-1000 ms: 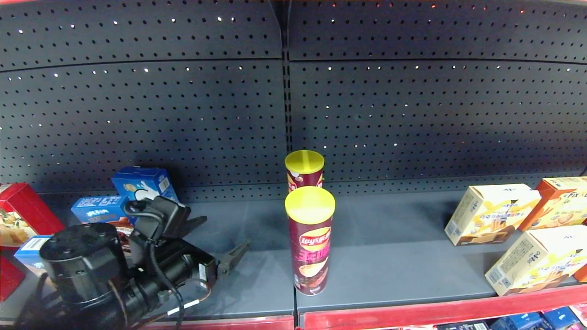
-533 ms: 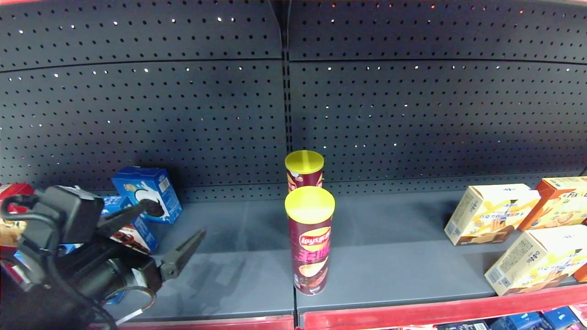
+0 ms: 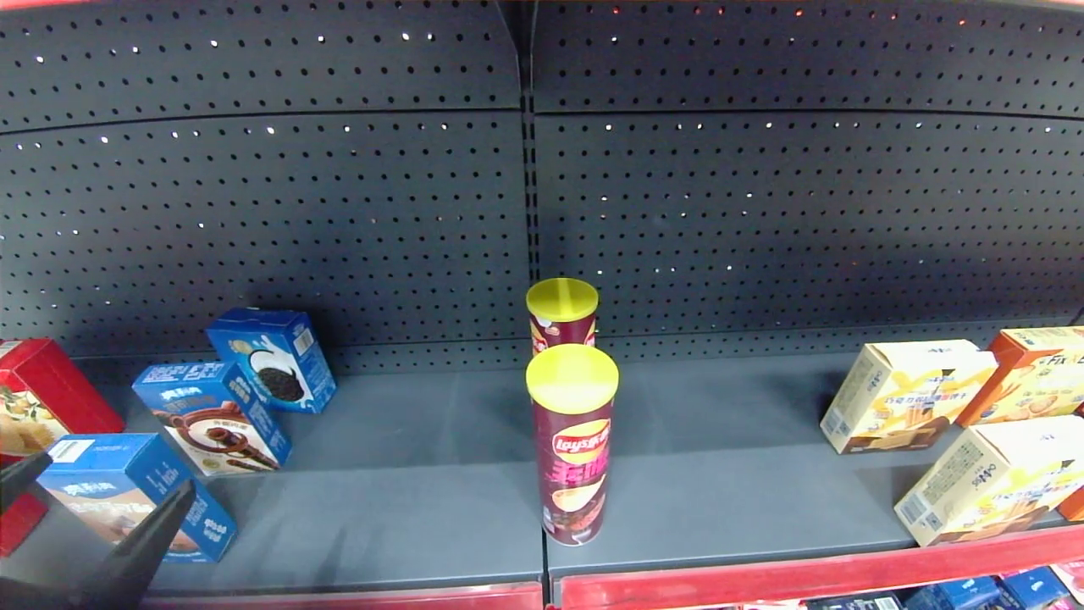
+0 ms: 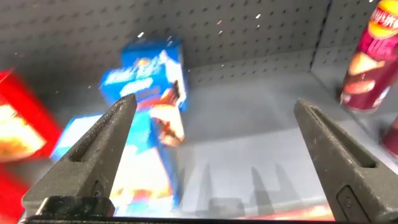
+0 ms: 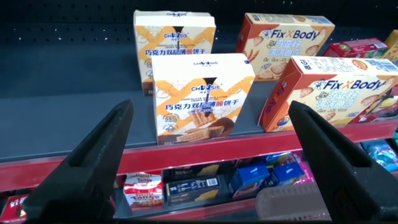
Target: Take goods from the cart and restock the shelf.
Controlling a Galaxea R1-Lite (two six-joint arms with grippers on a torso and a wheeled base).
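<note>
Two maroon chip cans with yellow lids stand in the middle of the grey shelf (image 3: 406,474), one can (image 3: 572,445) in front of the other (image 3: 561,314). At the left sit three blue cookie boxes (image 3: 212,415) and a red box (image 3: 42,398). My left gripper (image 3: 118,473) is at the shelf's front left corner, open and empty, in front of the nearest blue box (image 3: 127,496). From the left wrist, that gripper (image 4: 214,104) faces the blue boxes (image 4: 149,81) with a can (image 4: 367,56) off to one side. My right gripper (image 5: 211,109) is open and empty, facing cream wafer boxes (image 5: 202,93).
Cream boxes (image 3: 906,394) and orange boxes (image 3: 1037,373) fill the shelf's right end. A red rail (image 3: 762,576) edges the shelf front. Orange boxes (image 5: 336,87) stand beside the cream ones, with more goods (image 5: 186,186) on the shelf below. Bare shelf lies on either side of the cans.
My left arm has drawn back from the shelf toward the lower left, uncovering the blue boxes. Its gripper stayed open. The cans and boxes have not moved.
</note>
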